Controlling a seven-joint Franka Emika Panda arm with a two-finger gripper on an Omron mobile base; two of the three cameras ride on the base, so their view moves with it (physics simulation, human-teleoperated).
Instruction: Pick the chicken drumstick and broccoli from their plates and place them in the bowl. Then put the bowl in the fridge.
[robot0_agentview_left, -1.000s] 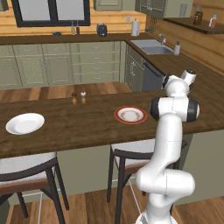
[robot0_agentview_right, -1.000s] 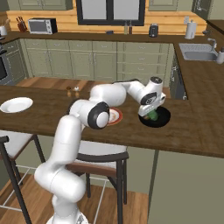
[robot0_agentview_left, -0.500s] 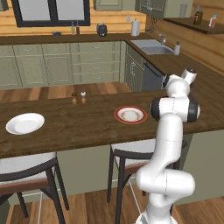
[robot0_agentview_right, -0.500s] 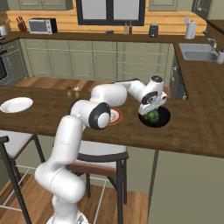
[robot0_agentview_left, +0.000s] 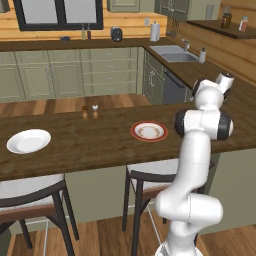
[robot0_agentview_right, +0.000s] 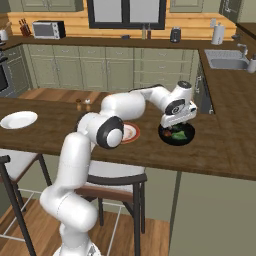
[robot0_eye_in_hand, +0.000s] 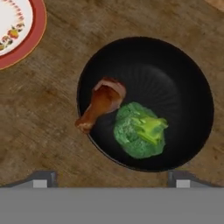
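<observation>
The black bowl (robot0_eye_in_hand: 179, 70) sits on the wooden counter, and both the reddish-brown chicken drumstick (robot0_eye_in_hand: 101, 104) and the green broccoli (robot0_eye_in_hand: 140, 130) lie inside it, side by side. My gripper (robot0_eye_in_hand: 111, 179) hovers straight above the bowl, open, with nothing between its fingertips (robot0_eye_in_hand: 41, 178). From the right base view the gripper (robot0_agentview_right: 177, 120) hangs just over the bowl (robot0_agentview_right: 164, 134). The red-rimmed plate (robot0_eye_in_hand: 26, 39) lies bare to the bowl's left, and the white plate (robot0_agentview_left: 28, 141) lies bare at the counter's far left. The fridge is out of view.
Two small shakers (robot0_agentview_left: 90, 111) stand at the counter's far edge. Stools (robot0_agentview_left: 30, 192) are tucked under its near edge. A sink (robot0_agentview_left: 175, 54) is set in the side counter behind the bowl. My own arm crosses over the red-rimmed plate (robot0_agentview_right: 132, 132).
The fingers have spread slightly wider above the bowl. The arm has risen; the bowl and the food stay where they were.
</observation>
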